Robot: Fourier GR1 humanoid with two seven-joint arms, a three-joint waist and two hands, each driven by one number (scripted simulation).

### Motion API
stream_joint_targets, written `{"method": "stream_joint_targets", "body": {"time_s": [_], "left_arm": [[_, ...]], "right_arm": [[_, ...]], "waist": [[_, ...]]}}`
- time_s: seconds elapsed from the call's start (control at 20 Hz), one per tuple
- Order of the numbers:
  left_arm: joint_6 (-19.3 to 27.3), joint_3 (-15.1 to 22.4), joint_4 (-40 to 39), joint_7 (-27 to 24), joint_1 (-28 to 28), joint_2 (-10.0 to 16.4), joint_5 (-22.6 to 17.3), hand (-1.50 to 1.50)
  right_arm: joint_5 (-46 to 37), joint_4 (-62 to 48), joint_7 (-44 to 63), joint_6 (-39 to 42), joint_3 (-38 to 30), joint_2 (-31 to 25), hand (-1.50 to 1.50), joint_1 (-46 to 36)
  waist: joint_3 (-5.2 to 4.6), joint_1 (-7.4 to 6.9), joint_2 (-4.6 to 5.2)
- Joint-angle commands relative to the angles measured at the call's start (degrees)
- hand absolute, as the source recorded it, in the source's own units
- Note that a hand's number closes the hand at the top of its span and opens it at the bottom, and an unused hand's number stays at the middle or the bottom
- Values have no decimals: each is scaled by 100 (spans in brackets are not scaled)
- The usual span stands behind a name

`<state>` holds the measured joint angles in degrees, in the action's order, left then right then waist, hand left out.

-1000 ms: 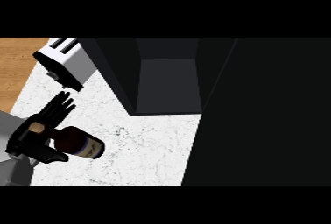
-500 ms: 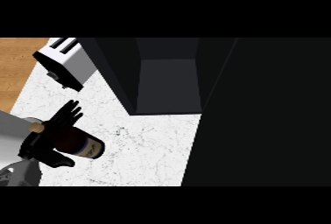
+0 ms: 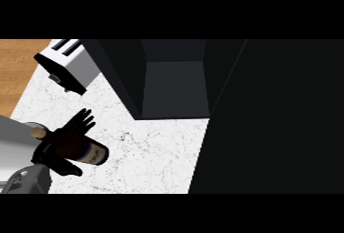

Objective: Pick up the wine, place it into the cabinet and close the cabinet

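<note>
The tall black cabinet (image 3: 174, 86) took up the far and right side of the head view. Its grey inside showed open at the far edge, and its wide black door (image 3: 275, 118) was swung out over the right of the white speckled marble surface (image 3: 154, 154). A silver slotted toaster (image 3: 70, 66) sat at the far-left corner of the surface.

The dark glass wine bottle with a pale label (image 3: 94, 152) was near the left edge towards the front-left corner, well apart from the cabinet. Its neck pointed left and its base pointed towards the middle. My left hand (image 3: 64, 139) was open around it, not yet closed, the fingers (image 3: 84, 119) on the far side and the thumb (image 3: 67, 168) on the near side. The bottle was still on the surface. The right hand did not show.

I judged this to be the pick-up step, with the grasp not yet made. The next move called for closing the hand on the bottle and lifting it off the surface, then carrying it right and away to the cabinet's open mouth, keeping it off the near wall. The door would come last.
</note>
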<state>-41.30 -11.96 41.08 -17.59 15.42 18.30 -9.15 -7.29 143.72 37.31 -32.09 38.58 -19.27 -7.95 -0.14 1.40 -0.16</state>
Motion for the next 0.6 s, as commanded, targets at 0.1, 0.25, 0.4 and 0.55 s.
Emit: {"method": "stream_joint_targets", "body": {"time_s": [0.1,0.25,0.4,0.55], "left_arm": [[56,104,-330,-543,117,-131,272,-150],[219,78,-341,-571,122,-333,211,-150],[236,-26,-514,-652,89,-390,107,150],[-115,-91,-512,-500,212,-198,-68,150]], "right_arm": [[-856,1009,328,-84,216,-218,-150,297],[-846,882,643,-93,146,-136,-150,-161],[-812,819,57,-179,259,-201,-150,194],[-652,1047,104,-85,238,-426,-150,487]], "waist": [[0,11,-6],[-2,-34,-9],[3,-14,-8],[9,-39,-4]]}}
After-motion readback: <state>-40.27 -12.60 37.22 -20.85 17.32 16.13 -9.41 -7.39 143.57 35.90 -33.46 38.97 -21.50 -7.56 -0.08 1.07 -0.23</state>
